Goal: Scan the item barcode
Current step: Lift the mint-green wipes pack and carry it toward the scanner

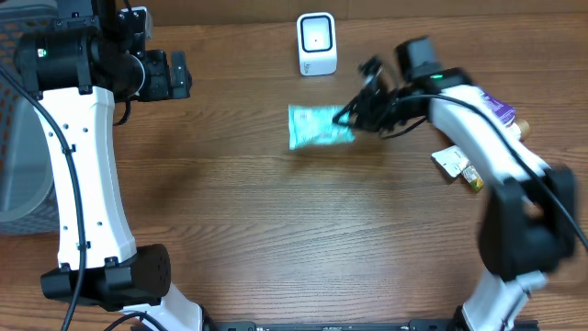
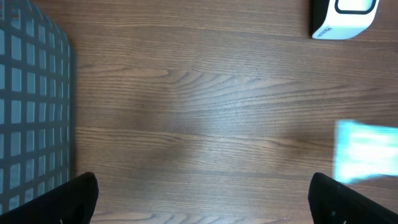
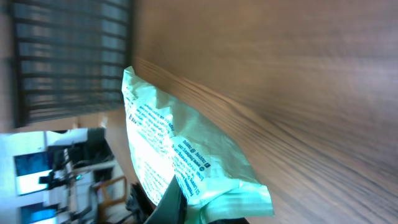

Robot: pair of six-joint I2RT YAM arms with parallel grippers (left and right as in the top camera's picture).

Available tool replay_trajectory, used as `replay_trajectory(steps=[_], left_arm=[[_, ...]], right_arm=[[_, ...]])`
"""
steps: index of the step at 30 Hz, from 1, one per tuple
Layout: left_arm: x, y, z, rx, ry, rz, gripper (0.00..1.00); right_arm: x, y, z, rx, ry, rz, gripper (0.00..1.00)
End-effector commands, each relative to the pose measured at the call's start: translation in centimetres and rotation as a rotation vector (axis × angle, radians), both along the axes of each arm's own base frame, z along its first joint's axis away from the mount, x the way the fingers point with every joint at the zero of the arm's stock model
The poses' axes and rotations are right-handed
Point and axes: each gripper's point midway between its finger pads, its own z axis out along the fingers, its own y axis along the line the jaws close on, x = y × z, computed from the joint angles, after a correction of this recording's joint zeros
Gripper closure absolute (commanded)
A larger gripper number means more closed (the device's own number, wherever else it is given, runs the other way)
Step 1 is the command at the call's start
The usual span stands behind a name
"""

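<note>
The brown wooden desk [image 1: 276, 239] has bare wood between the arms, so there is room to turn the item freely. A grey mesh basket [image 1: 18, 175] sits at its left edge, out of the way. The white left arm [image 1: 83, 165] hangs near that basket with the left jaws spread wide and holding nothing, and it is best left parked there.

The white right arm [image 1: 478, 138] does the work. The right jaws are clamped on one crimped edge of the mint-green printed plastic packet [image 1: 317, 127]. The packet hangs just in front of the white boxy barcode scanner [image 1: 317, 43], near it but not touching.

The step in hand looks like presenting the packet to the scanner's window. The wrist view shows lines of dark print on one face, but I cannot make out a barcode there. A slow wrist roll to show each face in turn seems the safest approach. The film is soft and creased, so holding it taut and square to the window, close but not pressed against it, should give a flatter code. With only an edge pinched, quick swings could make the packet flap or slip.

A few small white and yellow items [image 1: 459, 167] lie beside the right arm. The elbow should stay clear of them.
</note>
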Motion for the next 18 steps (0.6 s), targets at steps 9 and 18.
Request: replay_trajectory(steps=[9, 18], left_arm=[[0.2, -0.2, -0.2, -0.003, 0.003, 0.0, 0.0], [0.2, -0.2, -0.2, -0.003, 0.003, 0.0, 0.0]], right_arm=[[-3.9, -3.5, 16.5, 0.109, -0.374, -0.04, 0.96], [-3.5, -4.6, 15.3, 0.039, -0.298, -0.136, 0.96]])
